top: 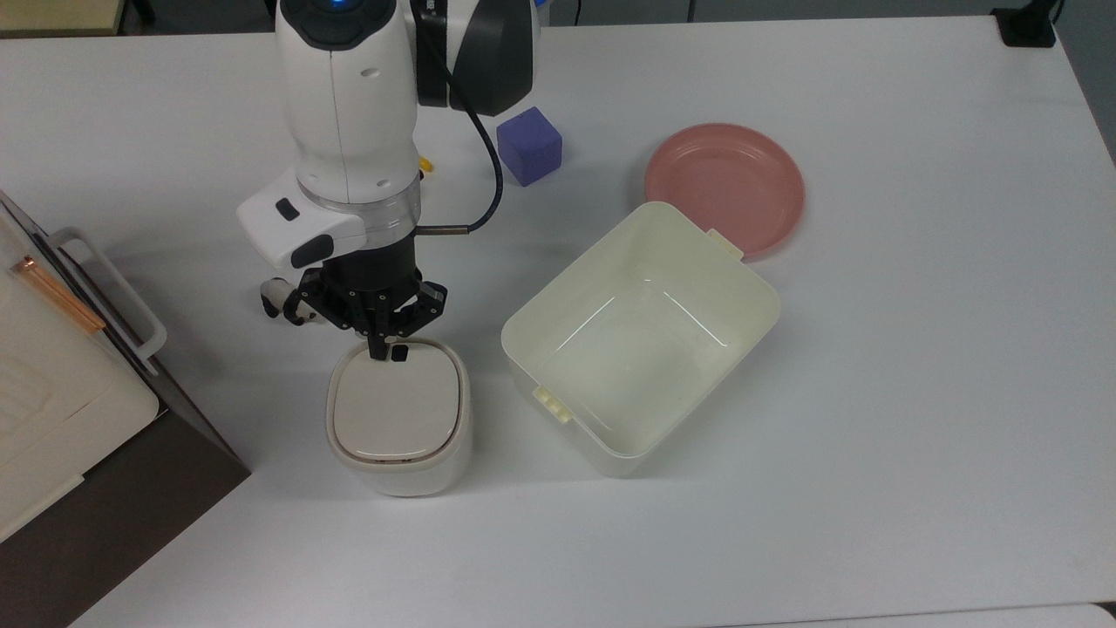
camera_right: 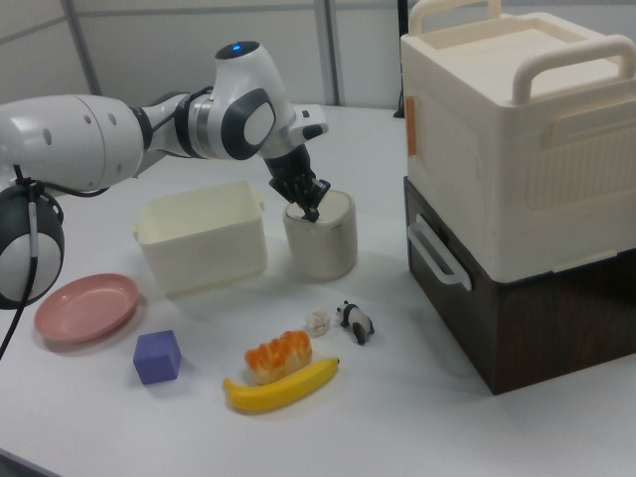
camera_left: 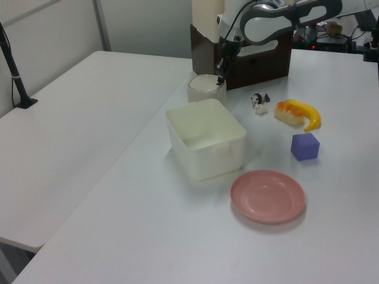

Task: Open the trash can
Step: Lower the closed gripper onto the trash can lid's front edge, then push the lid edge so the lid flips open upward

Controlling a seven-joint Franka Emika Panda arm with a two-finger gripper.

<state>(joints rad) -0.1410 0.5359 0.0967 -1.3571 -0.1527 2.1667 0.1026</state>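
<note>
We see the trash can [top: 399,417] standing on the bench [top: 872,392] with its lid down, just beside the pale tub [top: 641,336]. Our gripper [top: 377,353], fingers pressed together, points down at the lid's edge, touching or nearly touching beside the black button [top: 400,353]. Beyond the trash can stands a panda figure [camera_right: 355,322], near a banana [camera_right: 281,388]
</note>
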